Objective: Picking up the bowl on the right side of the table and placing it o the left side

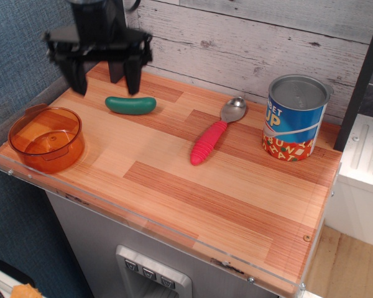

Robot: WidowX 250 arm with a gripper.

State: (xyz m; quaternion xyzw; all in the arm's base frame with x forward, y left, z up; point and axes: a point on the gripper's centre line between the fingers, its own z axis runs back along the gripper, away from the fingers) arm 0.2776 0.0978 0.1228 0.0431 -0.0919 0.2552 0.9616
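The transparent orange bowl (46,138) stands upright at the left end of the wood-grain table (193,198), close to the clear acrylic rim. My black gripper (105,77) is open and empty. It hangs in the air above the table's back left, up and to the right of the bowl, clear of it. Its two fingers point down and are slightly blurred.
A green pickle-shaped object (131,104) lies just below the gripper. A spoon with a red ribbed handle (212,136) lies mid-table. A blue tin can (295,117) stands at the back right. A black post (117,37) stands behind the gripper, against the plank wall.
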